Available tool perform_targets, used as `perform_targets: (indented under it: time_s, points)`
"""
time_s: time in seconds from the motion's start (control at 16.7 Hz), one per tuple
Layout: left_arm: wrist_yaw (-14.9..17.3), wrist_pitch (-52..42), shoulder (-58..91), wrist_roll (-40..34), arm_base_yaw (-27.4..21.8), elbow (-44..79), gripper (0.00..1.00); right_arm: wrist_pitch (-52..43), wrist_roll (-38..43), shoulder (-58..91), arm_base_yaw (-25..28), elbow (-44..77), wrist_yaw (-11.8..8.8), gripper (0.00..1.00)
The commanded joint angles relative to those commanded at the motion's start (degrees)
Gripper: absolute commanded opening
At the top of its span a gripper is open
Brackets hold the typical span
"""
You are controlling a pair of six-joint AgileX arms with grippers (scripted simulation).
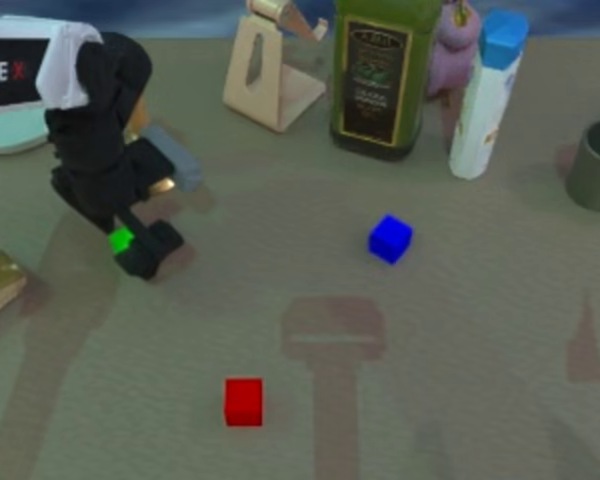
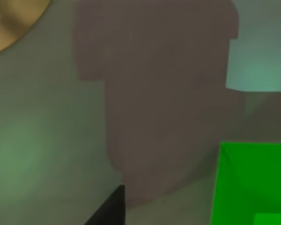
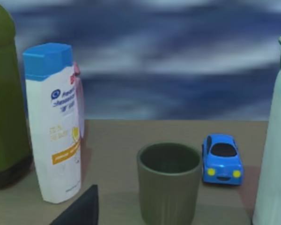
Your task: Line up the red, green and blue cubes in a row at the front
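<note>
Our left claw (image 1: 130, 245) is lowered at the table's left, its dark fingers astride the small bright-green plain cube (image 1: 121, 240); whether they pinch it or merely flank it we cannot tell. In the left wrist view the green cube (image 2: 253, 183) fills one corner beside a dark fingertip (image 2: 110, 208). The small deep-blue cube (image 1: 390, 239) sits well to the right of this claw at about the same depth. The small bright-red cube (image 1: 243, 401) lies nearer the front edge, to the claw's right. Our right claw does not appear in the top view; its wrist camera faces a matte olive cup (image 3: 169, 183), a white plastic bottle with a blue cap (image 3: 54, 124) and a blue toy car (image 3: 221, 159).

Likely hazard: all three cubes are smooth, hard-faced and sharp-edged. An off-centre closure could twist or squeeze the green cube out, and a low carry toward the front could knock the red cube.
</note>
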Motion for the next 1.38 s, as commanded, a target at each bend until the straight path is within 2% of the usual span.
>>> perform_targets:
  time_s: [0.42,1.02,1.38]
  points:
    - [0.0,0.0,0.0,0.0,0.0,0.0,0.02,0.0,0.0,0.0,0.0,0.0,0.0,1.0]
    - [0.6,-0.93,-1.37,-0.41,-0.01,0.38,0.0,0.0,0.0,0.0,0.0,0.0,0.0,1.0]
    - [0.59,-11.47,-4.43,-0.49,0.78,7.29,0.0,0.0,0.0,0.0,0.0,0.0,0.0,1.0]
